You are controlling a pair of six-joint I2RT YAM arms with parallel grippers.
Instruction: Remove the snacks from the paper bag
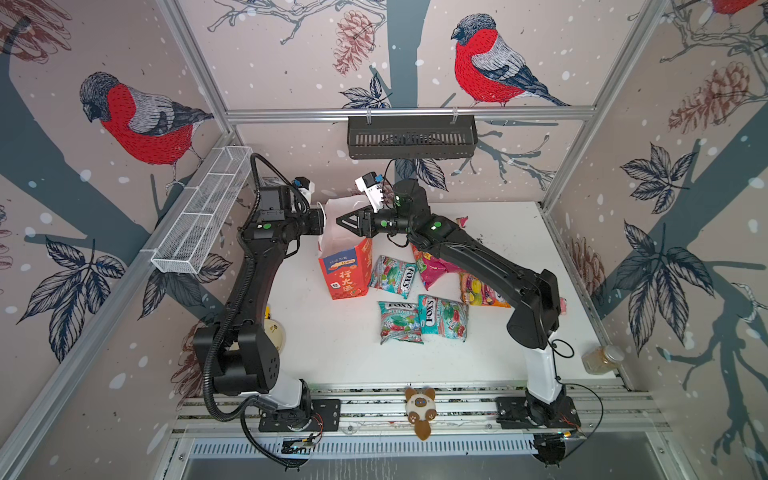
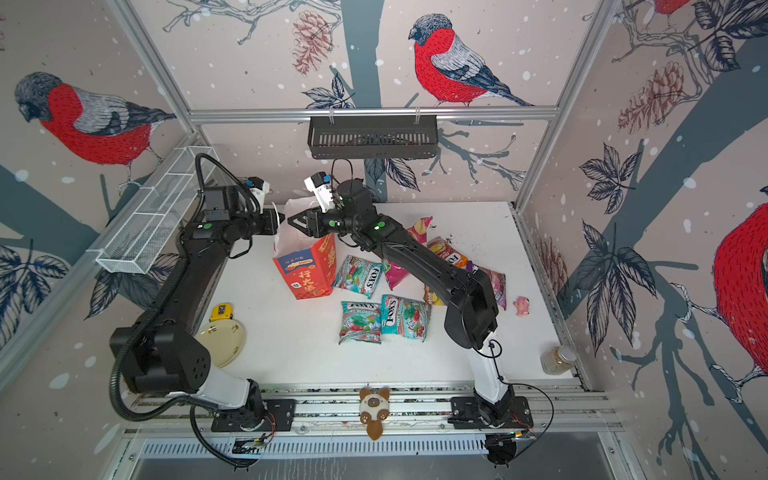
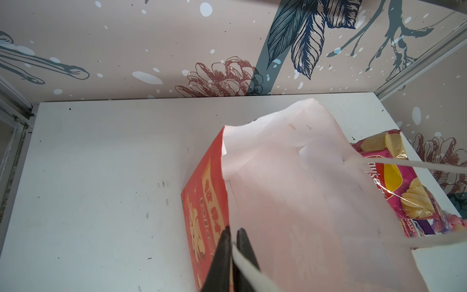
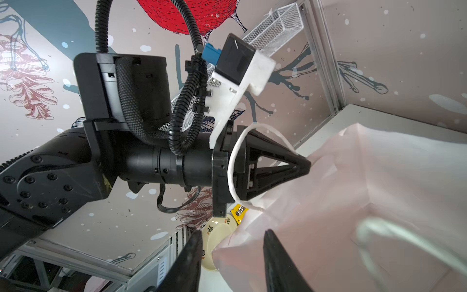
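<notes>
The red paper bag [image 1: 347,270] stands upright left of the table's middle, its white inside [image 4: 379,192] showing no packet. My left gripper [image 3: 233,231] is shut on the bag's left rim, with a white cord handle beside its fingers. At the bag's mouth my right gripper [image 4: 232,233] is open, a corner of the rim lying loose between its fingers. Snacks lie on the table right of the bag: three teal FOX'S packets [image 1: 392,276] [image 1: 400,322] [image 1: 442,318], a pink Lay's bag [image 2: 419,228], an orange packet [image 2: 449,253] and a purple one [image 2: 496,286], partly under my right arm.
A plush cat toy [image 1: 420,409] lies on the front rail. A glass jar [image 1: 602,359] stands at the front right corner. A cream plate [image 2: 222,336] and a yellow tape measure [image 2: 221,311] sit front left. A white wire basket [image 1: 203,212] and a black basket [image 1: 411,137] hang on the walls.
</notes>
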